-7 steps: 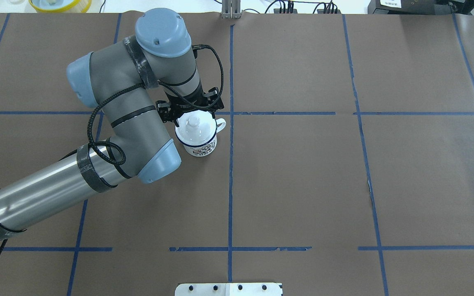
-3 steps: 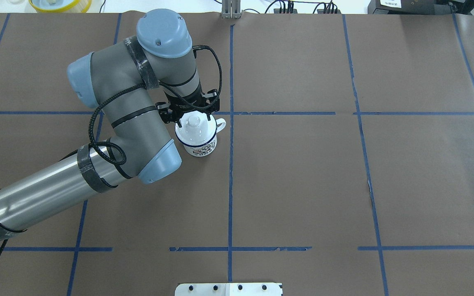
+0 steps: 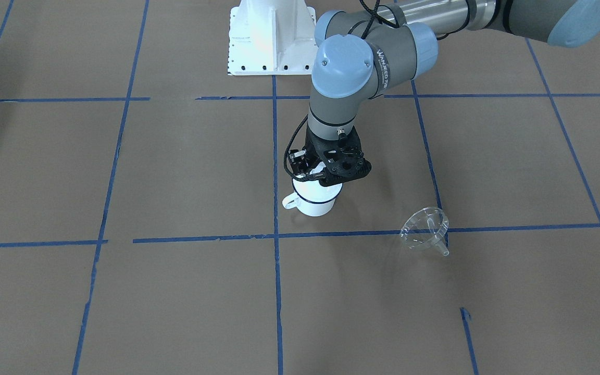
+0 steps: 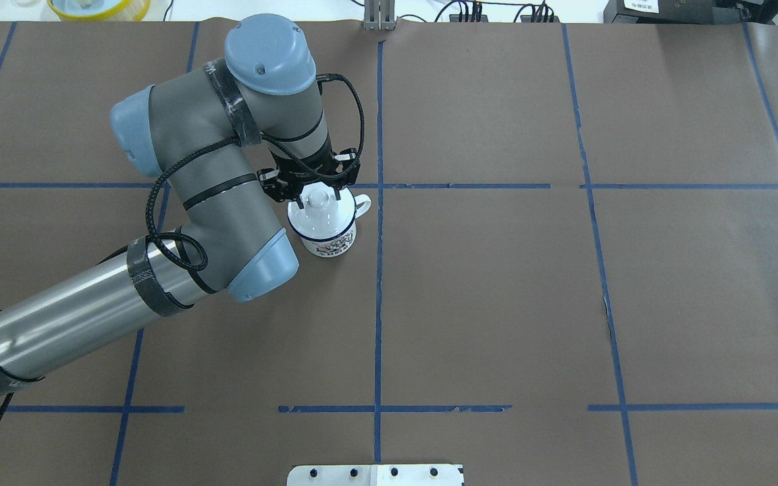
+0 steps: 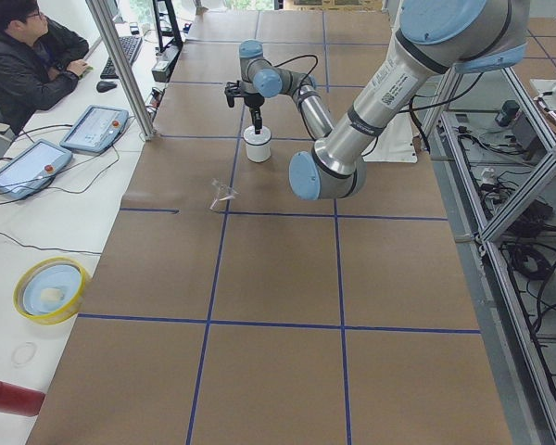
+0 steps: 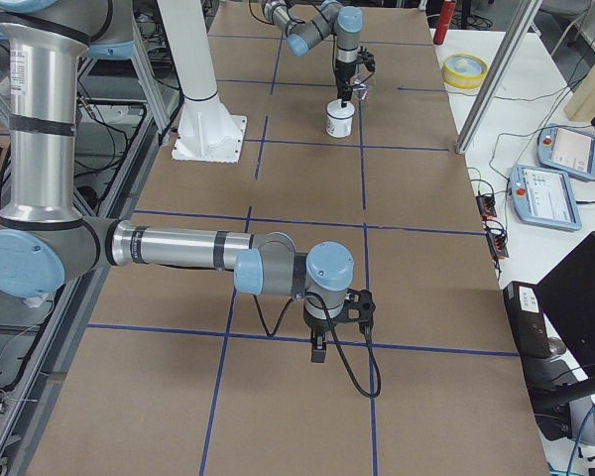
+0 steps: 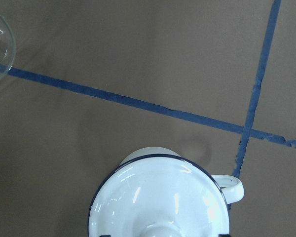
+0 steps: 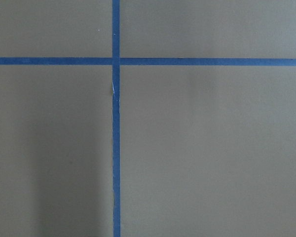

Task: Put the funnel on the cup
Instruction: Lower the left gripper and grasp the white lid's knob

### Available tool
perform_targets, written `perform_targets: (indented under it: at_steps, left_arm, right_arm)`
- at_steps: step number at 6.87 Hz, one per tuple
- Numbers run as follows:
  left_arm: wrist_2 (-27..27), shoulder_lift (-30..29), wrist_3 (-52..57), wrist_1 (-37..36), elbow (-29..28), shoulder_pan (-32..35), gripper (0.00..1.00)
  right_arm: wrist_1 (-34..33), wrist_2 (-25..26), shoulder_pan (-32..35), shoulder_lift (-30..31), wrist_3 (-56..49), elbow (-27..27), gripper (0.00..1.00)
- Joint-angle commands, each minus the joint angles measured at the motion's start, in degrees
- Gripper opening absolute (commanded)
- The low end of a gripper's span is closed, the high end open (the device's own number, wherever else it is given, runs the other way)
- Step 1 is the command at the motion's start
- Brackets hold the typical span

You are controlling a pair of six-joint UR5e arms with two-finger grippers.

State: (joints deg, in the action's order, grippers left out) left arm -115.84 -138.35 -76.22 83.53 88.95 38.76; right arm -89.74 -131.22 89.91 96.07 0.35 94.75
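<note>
Funnel (image 3: 425, 227), clear and conical, apparently lies tipped near glossy white cup (image 3: 316, 206).

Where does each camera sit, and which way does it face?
Front-facing: across the table, facing the base; left arm, cup, funnel.
Overhead: above and behind, looking down; left arm, lid.
Exterior left: table's left end; left arm near.
Exterior right: opposite end; right arm near.
Left wrist: down onto lid.
Right wrist: down on tape only.
Shared: cup, except right wrist.
</note>
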Motion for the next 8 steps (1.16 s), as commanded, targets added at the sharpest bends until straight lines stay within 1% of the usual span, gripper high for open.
perform_targets:
  at_steps: [1, 2, 3, 5, 6, 7, 8]
  left_arm:
    - [0.0, -0.1, -0.3, -0.6, 0.5, 0.0, 0.00]
    - [0.0, -0.2, -0.3, -0.6, 0.6, 0.0, 0.00]
    - [0.1, -0.5, -0.2, -3.2, 1.9, 0.1, 0.00]
    - [0.1, -0.3, 0.2, -12.3, 12.3, 0.4, 0.00]
    - [0.1, 1.1, 0.1, -13.1, 16.2, 0.5, 0.00]
    - [0.3, 4.0, -0.5, -13.0, 21.0, -0.3, 0.00]
    - [4.0, 5.8, -4.2, -12.7, 21.7, -5.0, 0.00]
  right_arm:
    - [0.0, 0.0, 0.0, 0.0, 0.0, 0.0, 1.00]
    - [0.0, 0.0, 0.0, 0.0, 0.0, 0.0, 1.00]
    - [0.0, 0.0, 0.0, 0.0, 0.0, 0.0, 1.00]
    - [0.0, 0.0, 0.0, 0.0, 0.0, 0.0, 1.00]
    - [0.0, 0.0, 0.0, 0.0, 0.0, 0.0, 1.00]
    - [0.0, 0.0, 0.0, 0.0, 0.0, 0.0, 1.00]
    - [0.0, 0.0, 0.0, 0.0, 0.0, 0.0, 1.00]
